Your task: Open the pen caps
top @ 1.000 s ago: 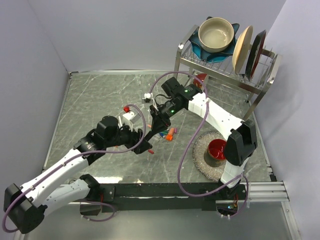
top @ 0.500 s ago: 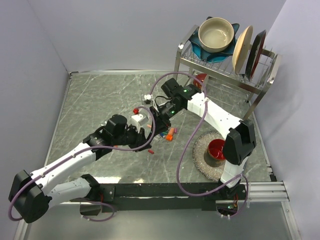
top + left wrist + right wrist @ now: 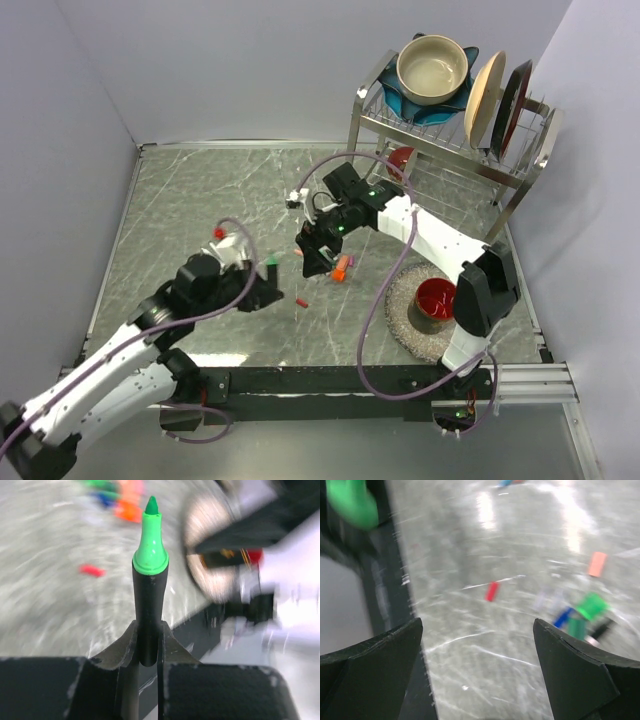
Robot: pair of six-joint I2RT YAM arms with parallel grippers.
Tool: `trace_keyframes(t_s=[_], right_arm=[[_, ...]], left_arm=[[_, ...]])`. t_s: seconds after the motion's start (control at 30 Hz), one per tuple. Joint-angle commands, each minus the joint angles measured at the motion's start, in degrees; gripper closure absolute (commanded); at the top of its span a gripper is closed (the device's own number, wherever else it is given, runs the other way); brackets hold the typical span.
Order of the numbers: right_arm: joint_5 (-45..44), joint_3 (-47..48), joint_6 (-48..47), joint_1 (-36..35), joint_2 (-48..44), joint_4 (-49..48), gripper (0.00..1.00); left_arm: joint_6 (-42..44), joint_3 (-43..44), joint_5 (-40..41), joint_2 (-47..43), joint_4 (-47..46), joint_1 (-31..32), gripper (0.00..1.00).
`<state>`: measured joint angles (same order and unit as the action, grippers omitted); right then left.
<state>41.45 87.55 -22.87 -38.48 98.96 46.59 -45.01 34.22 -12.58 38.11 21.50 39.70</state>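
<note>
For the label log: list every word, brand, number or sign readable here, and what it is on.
None can be read. The green-tipped marker in the left gripper shows no print on its dark barrel. The loose caps on the table are blurred in both wrist views and too small from above.

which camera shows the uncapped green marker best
Left wrist: the black-barrelled marker with its bare green tip stands centred and sharp, clamped in the left hand. Top external shows only a green speck at that hand; right wrist shows a green blur in its top left corner, perhaps the same marker.
</note>
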Motion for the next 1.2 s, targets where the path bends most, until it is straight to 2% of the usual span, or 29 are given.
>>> trace_keyframes(t_s=[0.0, 0.07, 0.1, 0.2, 0.3, 0.5, 0.73, 0.77, 0.8, 0.97, 1.0, 1.07, 1.1, 1.17], right_arm=[[-10.42, -2.20, 6.17, 0.07, -5.88, -10.11, 0.00], [-11.04, -3.52, 6.61, 0.07, -7.20, -11.95, 0.00], [-11.13, -3.70, 6.79, 0.07, -7.37, -12.22, 0.00], [-11.04, -4.49, 7.14, 0.51, -7.99, -12.84, 0.00], [-10.78, -5.28, 7.40, 1.12, -8.60, -13.45, 0.00], [-10.52, -5.72, 7.14, 1.65, -8.61, -13.63, 0.00], [-10.07, -5.81, 6.88, 1.65, -8.08, -13.45, 0.00], [-10.16, -5.81, 6.88, 1.65, -7.99, -13.45, 0.00], [-10.16, -5.72, 6.88, 1.65, -7.90, -13.37, 0.00], [-10.60, -5.63, 6.61, 1.65, -7.64, -13.10, 0.00], [-10.95, -5.63, 6.53, 1.65, -7.55, -12.84, 0.00], [-11.83, -5.63, 5.65, 1.74, -7.55, -12.57, 0.00], [-12.18, -5.63, 5.04, 1.74, -7.55, -12.14, 0.00], [-12.97, -5.98, 2.05, 1.65, -7.55, -11.61, 0.00]], left_arm=[[-21.67, -2.57, 20.98, -6.64, 12.15, -4.44, 0.99], [-24.59, -3.10, 21.63, -5.86, 14.09, -7.69, 0.99], [-26.07, -2.93, 22.07, -4.63, 15.49, -11.63, 0.99], [-26.61, -1.26, 22.42, 3.00, 18.66, -19.71, 0.99], [-26.35, -0.47, 22.60, 9.78, 18.32, -24.57, 0.99], [-27.06, -4.15, 22.95, 15.06, 11.83, -28.62, 0.99], [-26.88, -5.82, 23.48, 18.84, 9.54, -31.53, 0.96], [-26.71, -6.26, 23.30, 19.02, 8.92, -31.70, 0.94], [-26.79, -6.70, 22.95, 19.28, 8.57, -32.23, 0.86], [-26.35, -7.41, 22.33, 20.95, 7.24, -33.20, 0.85], [-26.53, -7.32, 22.33, 20.95, 7.16, -33.37, 0.80], [-26.62, -7.32, 22.33, 20.60, 7.42, -33.55, 0.61], [-26.53, -7.32, 22.16, 20.17, 7.42, -33.72, 0.55], [-27.32, -7.50, 21.90, 19.55, 7.94, -33.90, 0.53]])
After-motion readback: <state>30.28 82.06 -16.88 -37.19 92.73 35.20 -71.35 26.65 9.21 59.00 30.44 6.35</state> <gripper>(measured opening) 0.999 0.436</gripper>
